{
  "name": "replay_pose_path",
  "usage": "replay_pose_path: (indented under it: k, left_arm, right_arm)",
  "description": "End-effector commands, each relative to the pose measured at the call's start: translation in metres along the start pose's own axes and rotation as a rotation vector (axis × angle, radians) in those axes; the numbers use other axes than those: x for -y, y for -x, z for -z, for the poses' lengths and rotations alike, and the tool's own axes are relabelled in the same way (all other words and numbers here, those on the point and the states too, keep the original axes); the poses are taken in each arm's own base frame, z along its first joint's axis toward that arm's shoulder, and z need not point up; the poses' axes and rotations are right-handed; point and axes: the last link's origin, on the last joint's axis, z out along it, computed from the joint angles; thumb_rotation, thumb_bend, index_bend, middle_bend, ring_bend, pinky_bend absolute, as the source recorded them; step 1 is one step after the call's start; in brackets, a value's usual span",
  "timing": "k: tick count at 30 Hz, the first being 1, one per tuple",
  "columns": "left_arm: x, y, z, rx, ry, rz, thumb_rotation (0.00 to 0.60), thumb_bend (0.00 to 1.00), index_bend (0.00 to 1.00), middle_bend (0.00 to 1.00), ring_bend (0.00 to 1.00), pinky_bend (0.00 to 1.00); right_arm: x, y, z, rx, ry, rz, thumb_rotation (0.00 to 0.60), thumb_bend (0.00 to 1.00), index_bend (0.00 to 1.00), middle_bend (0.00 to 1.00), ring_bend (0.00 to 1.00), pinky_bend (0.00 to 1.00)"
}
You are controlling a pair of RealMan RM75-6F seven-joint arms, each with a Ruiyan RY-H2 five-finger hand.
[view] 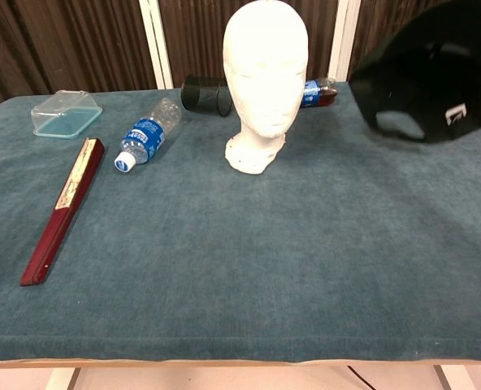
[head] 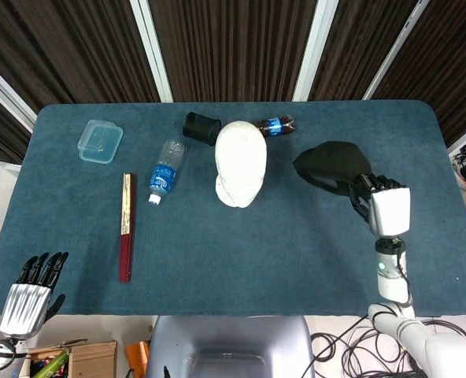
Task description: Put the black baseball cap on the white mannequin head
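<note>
The white mannequin head [head: 240,163] [view: 266,77] stands upright at the middle back of the blue table, bare on top. The black baseball cap [head: 331,166] [view: 431,73] hangs in the air to the right of the mannequin head, lifted well off the cloth, its hollow underside showing in the chest view. My right hand [head: 379,201] holds the cap at its near edge; in the chest view the cap hides the hand. My left hand [head: 36,285] rests off the table's near left corner, fingers straight and holding nothing.
A clear plastic box [head: 100,141], a water bottle [head: 164,172] and a closed red fan [head: 126,226] lie on the left half. A black cup [head: 201,127] and a cola bottle [head: 275,125] lie behind the mannequin head.
</note>
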Motion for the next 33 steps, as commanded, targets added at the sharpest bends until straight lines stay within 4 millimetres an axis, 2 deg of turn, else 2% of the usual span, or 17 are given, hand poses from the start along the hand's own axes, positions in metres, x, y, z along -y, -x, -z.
replay_pose_path:
  k: [1, 4, 7, 10, 16, 20, 25, 29, 33]
  left_arm:
    - [0.000, 0.000, 0.000, 0.002, 0.000, -0.001, 0.600, 0.27, 0.00, 0.17, 0.12, 0.18]
    - [0.001, 0.000, 0.001, 0.003, -0.003, -0.001, 0.600, 0.27, 0.00, 0.17, 0.12, 0.18]
    - [0.001, 0.000, 0.001, 0.005, -0.006, 0.001, 0.600, 0.27, 0.00, 0.17, 0.12, 0.18]
    - [0.001, 0.001, -0.001, 0.007, -0.008, 0.000, 0.600, 0.27, 0.00, 0.17, 0.12, 0.18]
    - [0.004, -0.001, -0.002, 0.011, -0.023, -0.002, 0.600, 0.27, 0.00, 0.17, 0.12, 0.18]
    - [0.005, -0.001, -0.003, 0.016, -0.022, -0.002, 0.600, 0.27, 0.00, 0.17, 0.12, 0.18]
    - [0.006, -0.001, -0.005, 0.020, -0.024, -0.003, 0.600, 0.27, 0.00, 0.17, 0.13, 0.18]
    - [0.008, -0.002, -0.004, 0.018, -0.030, -0.001, 0.600, 0.27, 0.00, 0.17, 0.13, 0.18]
    - [0.010, -0.003, -0.003, 0.015, -0.033, 0.000, 0.600, 0.27, 0.00, 0.17, 0.13, 0.18]
  right_arm:
    - [0.001, -0.011, -0.026, -0.071, -0.008, 0.041, 0.600, 0.44, 1.00, 0.69, 0.73, 0.92]
    - [0.014, -0.020, -0.047, -0.135, -0.052, 0.076, 0.600, 0.44, 1.00, 0.70, 0.73, 0.93]
    - [0.039, -0.027, -0.068, -0.202, -0.106, 0.097, 0.600, 0.44, 1.00, 0.70, 0.73, 0.93]
    - [0.073, -0.035, -0.091, -0.274, -0.178, 0.123, 0.600, 0.44, 1.00, 0.70, 0.73, 0.93]
    - [0.129, -0.045, -0.119, -0.343, -0.262, 0.186, 0.600, 0.44, 1.00, 0.70, 0.73, 0.93]
    - [0.155, -0.042, -0.125, -0.329, -0.301, 0.205, 0.600, 0.44, 1.00, 0.70, 0.73, 0.93]
    - [0.178, -0.031, -0.122, -0.297, -0.354, 0.223, 0.600, 0.44, 1.00, 0.70, 0.73, 0.93]
    - [0.184, -0.023, -0.114, -0.279, -0.393, 0.239, 0.600, 0.44, 1.00, 0.70, 0.73, 0.93]
    - [0.182, -0.014, -0.099, -0.245, -0.431, 0.227, 0.600, 0.44, 1.00, 0.70, 0.74, 0.93]
